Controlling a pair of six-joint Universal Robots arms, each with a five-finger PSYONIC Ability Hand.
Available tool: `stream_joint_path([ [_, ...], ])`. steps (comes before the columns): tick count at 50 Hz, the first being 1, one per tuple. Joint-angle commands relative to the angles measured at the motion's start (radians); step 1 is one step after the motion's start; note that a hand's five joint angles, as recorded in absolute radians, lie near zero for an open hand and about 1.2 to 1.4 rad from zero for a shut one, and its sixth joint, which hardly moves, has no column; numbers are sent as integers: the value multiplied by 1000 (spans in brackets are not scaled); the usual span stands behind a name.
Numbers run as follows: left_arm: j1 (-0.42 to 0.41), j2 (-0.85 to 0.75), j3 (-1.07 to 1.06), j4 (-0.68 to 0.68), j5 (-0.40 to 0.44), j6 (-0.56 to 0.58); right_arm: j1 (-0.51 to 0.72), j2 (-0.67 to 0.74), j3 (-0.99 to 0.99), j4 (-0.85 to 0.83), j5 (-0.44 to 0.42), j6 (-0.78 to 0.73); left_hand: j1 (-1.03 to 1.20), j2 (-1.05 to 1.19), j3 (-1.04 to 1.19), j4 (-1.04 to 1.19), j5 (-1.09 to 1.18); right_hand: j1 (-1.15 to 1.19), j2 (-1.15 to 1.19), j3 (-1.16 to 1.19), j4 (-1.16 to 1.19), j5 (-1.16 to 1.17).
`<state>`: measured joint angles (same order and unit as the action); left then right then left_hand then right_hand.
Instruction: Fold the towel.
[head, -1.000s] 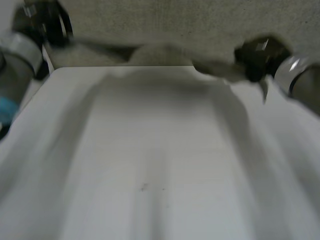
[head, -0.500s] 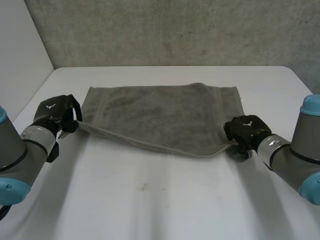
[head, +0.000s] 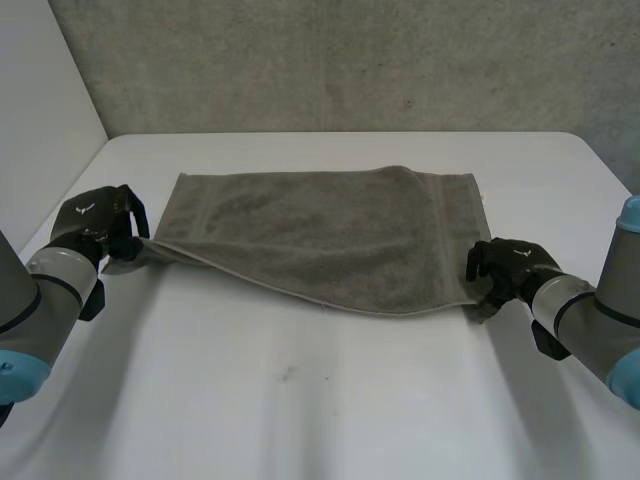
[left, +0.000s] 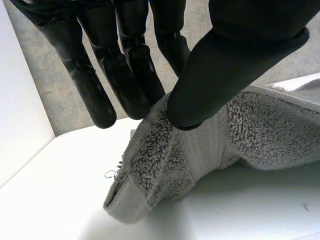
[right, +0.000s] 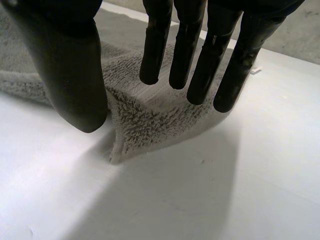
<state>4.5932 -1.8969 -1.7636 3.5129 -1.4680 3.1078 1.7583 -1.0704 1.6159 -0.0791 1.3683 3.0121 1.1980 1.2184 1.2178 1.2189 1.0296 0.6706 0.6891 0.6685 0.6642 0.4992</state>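
A grey towel (head: 320, 235) lies across the middle of the white table (head: 330, 400), its near edge slanting from the left corner to the right one. My left hand (head: 95, 225) is at the towel's near left corner. In the left wrist view that corner (left: 165, 165) is pinched between the thumb (left: 225, 65) and the fingers, and its tip hangs free just over the table. My right hand (head: 510, 265) rests beside the near right corner. In the right wrist view its fingers (right: 190, 45) are straight and apart from the thumb (right: 70, 75), and the towel corner (right: 150, 125) lies loose below them.
A grey wall (head: 330, 60) runs behind the table's far edge. A pale side wall (head: 40, 130) stands to the left. Bare tabletop lies in front of the towel.
The towel has come down onto the table, all but its near left corner. My right hand has come down and opened off the right corner. My left hand has brought its corner down toward the table.
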Motion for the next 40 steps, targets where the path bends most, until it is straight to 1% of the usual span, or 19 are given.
stream_joint_path([
  [1,0,1,3,0,0,0,0,10,4,-41,14,39,198,178,178,177,192,-4,-23,-2,2,-7],
  [9,0,1,4,0,0,0,3,30,2,-85,52,28,198,178,178,177,192,101,83,103,108,98],
  [10,0,1,4,0,0,0,3,32,-2,-85,61,27,198,178,178,177,192,238,219,240,244,235],
  [11,0,1,6,0,0,0,3,26,-4,-87,74,22,198,178,178,177,192,527,509,529,533,524],
  [12,0,1,6,0,0,0,3,26,-4,-87,74,22,198,178,178,177,192,530,511,532,536,527],
  [13,0,1,6,0,0,0,0,9,-2,-91,89,8,198,178,178,177,192,724,705,726,730,721],
  [16,0,4,4,-3,1,2,1,-83,13,-119,106,-44,198,178,178,177,192,726,707,728,732,723],
  [17,-2,6,3,-8,3,2,3,-161,22,-128,95,-77,198,178,178,177,192,726,707,728,732,723],
  [21,-3,57,-10,-46,18,3,3,-278,25,-99,54,-182,198,178,178,177,192,726,707,728,732,723],
  [23,-4,85,-22,-86,34,6,1,-334,16,48,-4,-336,198,178,178,177,192,726,707,728,732,723],
  [24,-4,116,-34,-132,53,8,1,-335,16,48,-5,-337,198,178,178,177,192,726,707,728,732,723],
  [25,-4,116,-34,-132,54,8,-6,-341,4,136,-26,-413,198,178,178,177,192,726,707,728,732,723],
  [26,-2,148,-45,-181,76,12,-6,-341,4,137,-26,-414,198,178,178,177,192,726,707,728,732,723],
  [28,3,186,-57,-227,99,23,-57,-347,-13,321,-31,-549,198,178,178,177,192,726,707,728,732,723],
  [29,18,234,-82,-270,122,44,-57,-347,-13,321,-31,-550,198,178,178,177,192,726,707,728,732,723],
  [31,41,286,-112,-310,144,76,-123,-352,-8,491,-35,-675,198,178,178,177,192,726,707,728,732,723],
  [35,87,404,-174,-373,192,176,-176,-374,-13,611,-52,-777,198,178,178,177,192,726,707,728,732,723],
  [36,102,464,-201,-400,218,234,-200,-410,-19,633,-63,-812,198,178,178,177,192,726,707,728,732,723],
  [40,139,545,-235,-423,294,343,-234,-474,-39,624,-107,-845,198,178,178,177,192,726,707,728,732,723],
])
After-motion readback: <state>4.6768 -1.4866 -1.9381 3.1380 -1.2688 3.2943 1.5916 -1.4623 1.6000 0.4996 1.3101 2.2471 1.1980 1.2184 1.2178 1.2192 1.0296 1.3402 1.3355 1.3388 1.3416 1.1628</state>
